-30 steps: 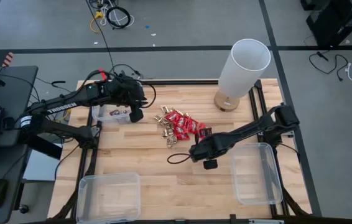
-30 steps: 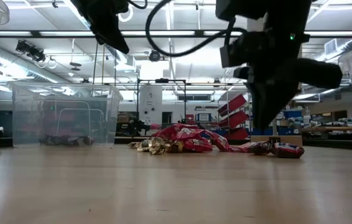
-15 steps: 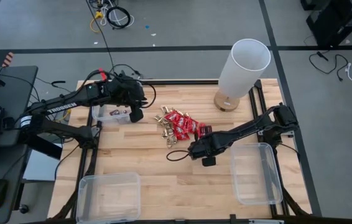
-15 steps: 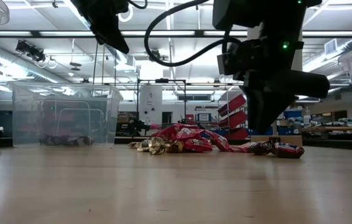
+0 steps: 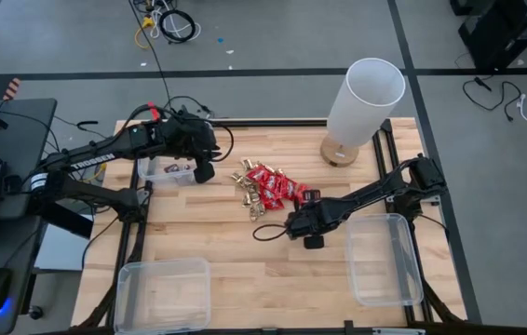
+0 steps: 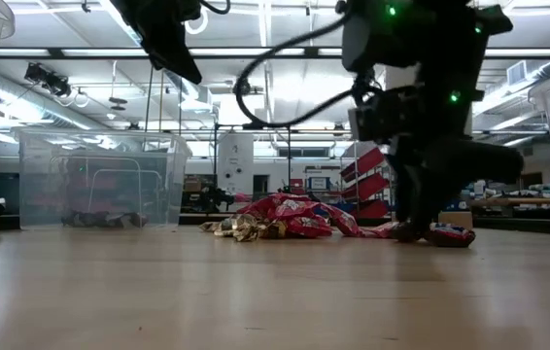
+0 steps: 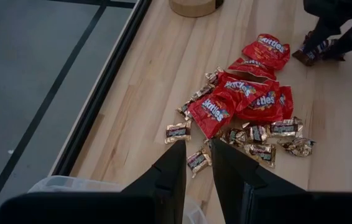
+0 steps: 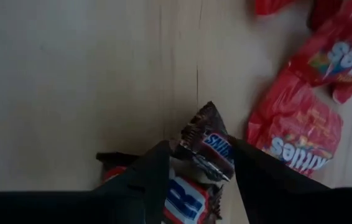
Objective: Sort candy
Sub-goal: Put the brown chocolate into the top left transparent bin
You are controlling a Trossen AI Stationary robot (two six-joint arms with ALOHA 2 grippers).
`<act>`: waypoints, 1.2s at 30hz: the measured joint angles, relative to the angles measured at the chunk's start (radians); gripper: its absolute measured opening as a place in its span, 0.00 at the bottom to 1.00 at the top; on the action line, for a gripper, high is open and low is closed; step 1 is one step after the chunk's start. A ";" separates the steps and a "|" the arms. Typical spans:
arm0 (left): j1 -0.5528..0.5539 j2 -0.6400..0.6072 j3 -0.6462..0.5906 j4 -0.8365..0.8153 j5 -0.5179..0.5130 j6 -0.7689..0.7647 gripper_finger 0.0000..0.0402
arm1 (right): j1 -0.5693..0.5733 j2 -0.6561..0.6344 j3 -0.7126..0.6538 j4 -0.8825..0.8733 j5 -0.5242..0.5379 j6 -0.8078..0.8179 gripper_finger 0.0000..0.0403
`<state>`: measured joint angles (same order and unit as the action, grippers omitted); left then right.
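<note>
- Right claw [image 5: 303, 210] is seen lowered at frame centre of the high view, fingers parted astride a dark brown mini bar [image 8: 208, 147] lying on the pale wooden worktop [image 5: 236, 251].
- Heap of shiny red packets [image 7: 241, 96] and gold-foil pieces [image 7: 269, 134] is noted just upper left of it.
- Left claw [image 5: 204, 170] hangs at upper left, fingers slightly apart, nothing held.

A wooden table [image 5: 226, 251] carries candy [image 5: 268, 189], three clear bins [image 5: 163, 293] and a white cylinder [image 5: 361, 107]

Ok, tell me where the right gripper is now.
In the high view the right gripper is low over the table, at the candy pile's right edge, its open fingers straddling a dark mini bar.
</note>
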<state>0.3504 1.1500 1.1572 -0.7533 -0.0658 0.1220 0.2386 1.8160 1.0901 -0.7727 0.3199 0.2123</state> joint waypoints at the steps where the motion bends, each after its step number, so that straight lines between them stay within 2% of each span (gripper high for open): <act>1: 0.000 0.000 0.000 0.000 0.000 0.000 0.20 | 0.000 0.000 -0.007 0.006 0.000 0.005 0.41; 8: 0.000 0.000 0.000 0.002 0.000 -0.003 0.20 | -0.001 0.000 -0.045 0.041 0.012 0.009 0.37; 17: 0.000 0.000 0.000 0.002 0.000 -0.003 0.20 | 0.000 -0.002 -0.047 0.046 0.033 0.015 0.13; 21: 0.000 0.000 0.000 0.002 0.002 -0.003 0.20 | -0.001 -0.002 -0.047 0.045 0.034 0.019 0.05; 29: -0.006 0.000 0.000 0.056 0.141 0.003 0.20 | 0.000 -0.050 -0.010 0.072 0.051 0.039 0.03; 36: -0.060 0.002 0.000 0.110 0.150 0.041 0.20 | 0.009 -0.152 -0.009 0.319 0.051 -0.052 0.03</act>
<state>0.2902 1.1519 1.1572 -0.6438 0.0841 0.1634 0.2472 1.6642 1.0809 -0.4539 0.3710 0.1605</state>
